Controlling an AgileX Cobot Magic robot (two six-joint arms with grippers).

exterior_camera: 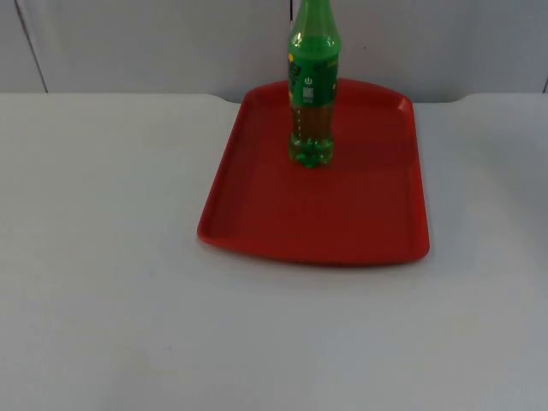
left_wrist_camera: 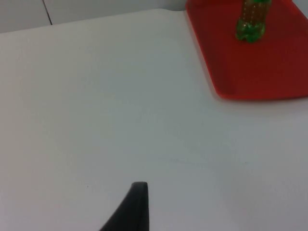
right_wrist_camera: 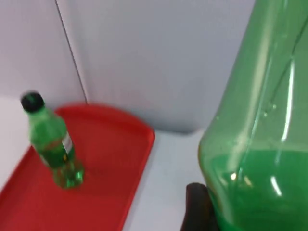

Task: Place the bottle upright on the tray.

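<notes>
Second green bottle [right_wrist_camera: 260, 125], cropped, unclear grip.

The tray [exterior_camera: 377, 214] is plain bright red, the bottle [exterior_camera: 312, 86] on it is see-through green with a green label carrying white and yellow marks and a black cap, and the table [exterior_camera: 103, 257] is white under a pale grey wall [exterior_camera: 154, 43].

Even, bright, diffuse light; soft faint shadows under the tray [exterior_camera: 257, 231]. Pale sheen on the bench [exterior_camera: 103, 257]. The near bottle [right_wrist_camera: 260, 144] looms blurred with glare streaks.
</notes>
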